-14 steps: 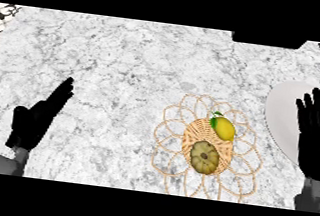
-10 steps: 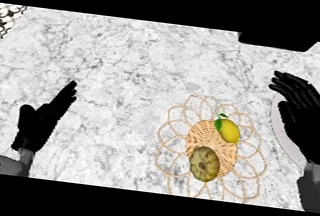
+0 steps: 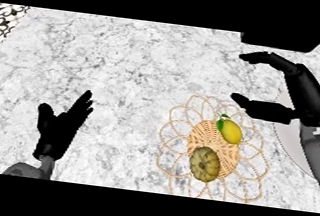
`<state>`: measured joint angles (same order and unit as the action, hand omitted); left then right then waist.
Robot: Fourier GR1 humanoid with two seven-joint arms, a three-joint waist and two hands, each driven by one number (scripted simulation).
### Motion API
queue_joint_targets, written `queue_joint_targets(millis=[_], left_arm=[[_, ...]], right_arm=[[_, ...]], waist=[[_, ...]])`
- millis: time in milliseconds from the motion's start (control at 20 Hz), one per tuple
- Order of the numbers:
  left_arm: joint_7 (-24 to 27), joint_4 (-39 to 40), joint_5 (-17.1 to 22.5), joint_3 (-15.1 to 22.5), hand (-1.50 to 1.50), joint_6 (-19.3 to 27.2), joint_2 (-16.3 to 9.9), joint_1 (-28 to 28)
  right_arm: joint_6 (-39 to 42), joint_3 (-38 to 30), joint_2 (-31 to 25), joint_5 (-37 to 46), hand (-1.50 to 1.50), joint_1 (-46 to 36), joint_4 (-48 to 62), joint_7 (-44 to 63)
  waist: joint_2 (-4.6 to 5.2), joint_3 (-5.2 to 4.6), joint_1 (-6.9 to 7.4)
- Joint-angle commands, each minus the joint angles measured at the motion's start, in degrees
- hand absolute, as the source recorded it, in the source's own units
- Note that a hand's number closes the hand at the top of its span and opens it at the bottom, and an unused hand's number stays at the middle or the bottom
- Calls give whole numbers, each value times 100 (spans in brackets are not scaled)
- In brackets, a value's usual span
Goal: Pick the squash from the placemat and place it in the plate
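A grey-veined white marble tabletop [image 3: 124, 65] carries a tan woven placemat [image 3: 214, 149] with looped edging, a yellow green-leafed lemon [image 3: 230, 131], an olive-brown fruit [image 3: 205, 164] and a white plate [image 3: 290, 131]; both hands black.

The right hand [image 3: 299, 92] has swung from 3 o'clock toward 1 o'clock, fingers now curved open above the placemat [image 3: 214, 148].
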<state>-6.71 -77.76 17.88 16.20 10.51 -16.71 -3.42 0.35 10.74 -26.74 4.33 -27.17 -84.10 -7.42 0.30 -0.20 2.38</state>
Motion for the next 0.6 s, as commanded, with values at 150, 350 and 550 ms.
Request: queue_joint_targets(millis=[150, 350, 550], left_arm=[[-433, -2, 5, -192, 0, 102, 258, -150], [-107, -104, 2, -234, 0, -28, 92, 311], [-241, -373, -10, -94, 0, 29, 180, 427]], right_arm=[[893, 13, 28, 234, -150, -661, 822, -710], [1592, 338, -793, 512, -150, -498, 1, 82], [2397, 974, -1290, 992, -150, -715, -224, 655]], waist=[[-22, 20, -185], [-46, 14, -209], [-53, 10, -158]])
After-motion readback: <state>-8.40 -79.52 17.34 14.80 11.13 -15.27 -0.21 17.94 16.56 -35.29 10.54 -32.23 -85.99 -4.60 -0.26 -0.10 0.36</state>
